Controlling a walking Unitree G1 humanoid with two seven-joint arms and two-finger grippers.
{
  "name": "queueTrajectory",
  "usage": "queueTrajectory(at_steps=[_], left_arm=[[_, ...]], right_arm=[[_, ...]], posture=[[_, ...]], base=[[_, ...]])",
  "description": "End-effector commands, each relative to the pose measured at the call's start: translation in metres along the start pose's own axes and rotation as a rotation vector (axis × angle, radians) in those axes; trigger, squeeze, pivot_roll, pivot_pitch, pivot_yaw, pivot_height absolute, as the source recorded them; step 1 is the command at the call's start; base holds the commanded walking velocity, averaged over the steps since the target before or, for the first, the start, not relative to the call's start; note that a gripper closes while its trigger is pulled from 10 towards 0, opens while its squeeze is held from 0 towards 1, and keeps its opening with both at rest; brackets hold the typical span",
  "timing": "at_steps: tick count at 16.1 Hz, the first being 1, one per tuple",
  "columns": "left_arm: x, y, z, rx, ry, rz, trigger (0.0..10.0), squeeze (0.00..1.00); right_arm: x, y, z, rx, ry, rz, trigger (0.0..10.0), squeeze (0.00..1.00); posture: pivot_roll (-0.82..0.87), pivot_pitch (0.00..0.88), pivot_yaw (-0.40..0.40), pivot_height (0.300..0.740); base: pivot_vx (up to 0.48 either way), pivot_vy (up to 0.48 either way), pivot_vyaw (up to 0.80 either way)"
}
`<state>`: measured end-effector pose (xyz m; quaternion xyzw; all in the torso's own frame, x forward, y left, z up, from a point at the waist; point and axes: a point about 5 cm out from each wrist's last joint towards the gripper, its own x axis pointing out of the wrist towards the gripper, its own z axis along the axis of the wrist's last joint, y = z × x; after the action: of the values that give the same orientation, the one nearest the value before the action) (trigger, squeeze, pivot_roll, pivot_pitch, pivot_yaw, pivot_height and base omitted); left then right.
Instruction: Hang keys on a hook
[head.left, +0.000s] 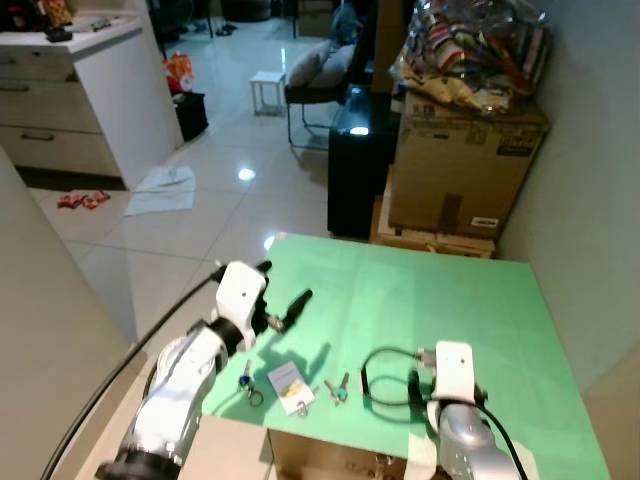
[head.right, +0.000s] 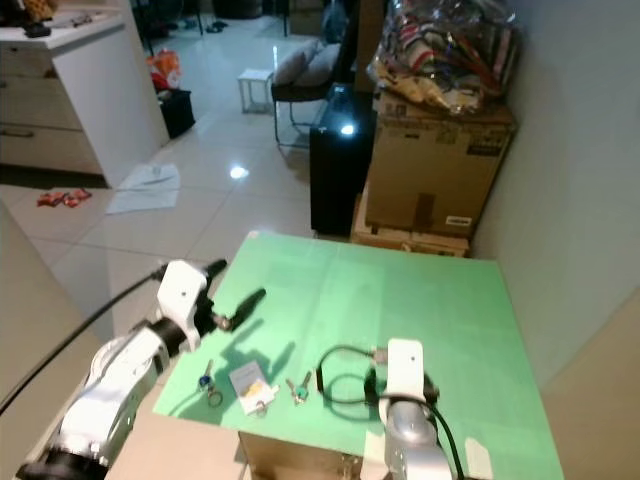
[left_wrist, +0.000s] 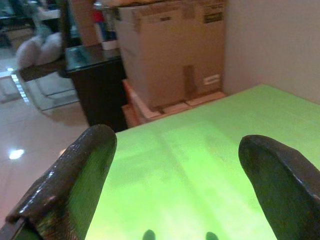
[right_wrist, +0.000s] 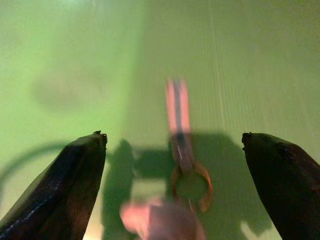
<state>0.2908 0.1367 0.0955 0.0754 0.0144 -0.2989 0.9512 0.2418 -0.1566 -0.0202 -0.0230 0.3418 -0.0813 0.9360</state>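
Observation:
On the green table (head.left: 450, 300), near its front edge, lie a key with a ring (head.left: 247, 383), a white and yellow tag (head.left: 288, 386) and a small pair of keys (head.left: 337, 388). My left gripper (head.left: 290, 305) hovers above the table's left side, beyond those keys, its fingers (left_wrist: 75, 180) open with nothing between them. My right arm's white wrist (head.left: 453, 370) is low over the table to the right of the keys. In the right wrist view the right gripper (right_wrist: 172, 140) is open over a blurred key on a ring (right_wrist: 182, 150) that lies on the green surface.
A black cable (head.left: 385, 375) loops beside the right wrist. Behind the table stand a large cardboard box (head.left: 465, 165) topped with bags and a black cabinet (head.left: 355, 165). A white counter (head.left: 100, 90) and a cloth (head.left: 163, 190) on the tiled floor are at the left. A wall runs along the right.

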Motion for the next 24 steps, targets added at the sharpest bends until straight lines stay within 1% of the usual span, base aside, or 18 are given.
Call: queueTrajectory(at_steps=[1, 3, 5, 9, 11, 15, 16, 18, 20, 22, 24], left_arm=[[0.000, -0.002, 0.004, 0.013, -0.006, -0.027, 10.0, 0.00], [0.000, -0.002, 0.005, 0.014, -0.006, -0.033, 10.0, 0.00], [0.000, -0.002, 0.006, 0.017, -0.007, -0.037, 10.0, 0.00], [0.003, -0.003, 0.007, 0.017, -0.014, -0.032, 10.0, 0.00], [0.003, -0.005, 0.008, 0.030, -0.020, -0.038, 10.0, 0.00], [0.002, -0.002, 0.009, 0.045, -0.020, -0.027, 10.0, 0.00], [0.002, -0.002, 0.009, 0.048, -0.021, -0.027, 10.0, 0.00], [0.000, -0.003, 0.009, 0.054, -0.017, -0.032, 10.0, 0.00], [0.000, -0.004, 0.007, 0.057, -0.009, -0.039, 10.0, 0.00], [0.001, -0.005, 0.007, 0.057, -0.011, -0.039, 10.0, 0.00], [0.001, -0.005, 0.008, 0.058, -0.013, -0.037, 10.0, 0.00]], right_arm=[[-0.001, -0.003, -0.004, -0.011, 0.047, -0.022, 10.0, 0.02], [-0.005, -0.005, -0.003, 0.017, 0.084, -0.032, 10.0, 0.03], [-0.007, -0.003, -0.002, 0.095, 0.144, -0.030, 10.0, 0.03], [-0.004, -0.008, 0.002, 0.120, 0.159, -0.038, 10.0, 0.04], [-0.010, -0.007, 0.011, 0.185, 0.184, -0.021, 10.0, 0.03], [-0.019, -0.011, 0.027, 0.188, 0.149, -0.012, 10.0, 0.04], [-0.021, -0.012, 0.029, 0.196, 0.157, -0.006, 10.0, 0.04], [-0.026, -0.011, 0.027, 0.241, 0.203, 0.022, 10.0, 0.04], [-0.027, -0.007, 0.016, 0.297, 0.293, 0.061, 10.0, 0.04], [-0.027, -0.005, 0.011, 0.312, 0.329, 0.077, 10.0, 0.04], [-0.026, -0.007, 0.009, 0.309, 0.345, 0.072, 10.0, 0.04]], posture=[[-0.07, 0.000, 0.043, 0.736], [-0.08, 0.000, 0.048, 0.736], [-0.08, 0.000, 0.050, 0.736], [-0.08, 0.000, 0.046, 0.736], [-0.08, 0.000, 0.038, 0.736], [-0.08, 0.000, 0.026, 0.736], [-0.08, 0.000, 0.026, 0.736], [-0.08, 0.000, 0.023, 0.736], [-0.08, 0.000, 0.019, 0.736], [-0.08, 0.000, 0.014, 0.736], [-0.08, 0.000, 0.011, 0.736]], base=[[0.000, 0.000, 0.00], [0.000, 0.000, 0.00], [0.000, 0.000, 0.00], [0.000, 0.000, 0.00], [0.000, 0.000, 0.00], [0.000, 0.000, 0.00], [0.000, 0.000, 0.00], [0.000, 0.000, 0.00], [0.000, 0.000, 0.00], [0.000, 0.000, 0.00], [0.000, 0.000, 0.00]])
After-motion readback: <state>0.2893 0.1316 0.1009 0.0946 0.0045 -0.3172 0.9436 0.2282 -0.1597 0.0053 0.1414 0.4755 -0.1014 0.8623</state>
